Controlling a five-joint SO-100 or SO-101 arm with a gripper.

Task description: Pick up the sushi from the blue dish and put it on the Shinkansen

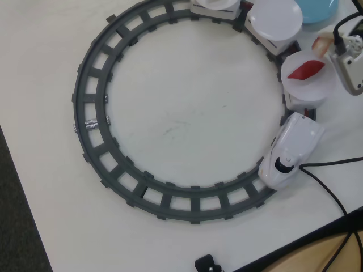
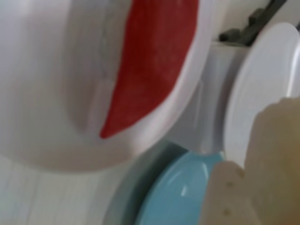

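In the overhead view my gripper [image 1: 328,46] reaches in from the right edge and is shut on the sushi [image 1: 321,43], a pale piece with an orange-red edge. It holds the sushi just right of a white plate [image 1: 309,90] that carries a solid red pointed piece [image 1: 305,70]. The blue dish [image 1: 319,9] lies at the top right, partly cut off. The white Shinkansen [image 1: 292,148] stands on the track at the lower right, its carriages behind it. In the wrist view the gripper [image 2: 246,171] is a blurred beige mass over the blue dish [image 2: 176,192], with the red piece [image 2: 150,61] above.
A dark grey ring track [image 1: 93,122] fills the middle of the table. Two more white plates [image 1: 276,18] ride on carriages along the top. A black cable [image 1: 332,190] runs past the train's nose. The table's edge runs down the left side and across the bottom right corner.
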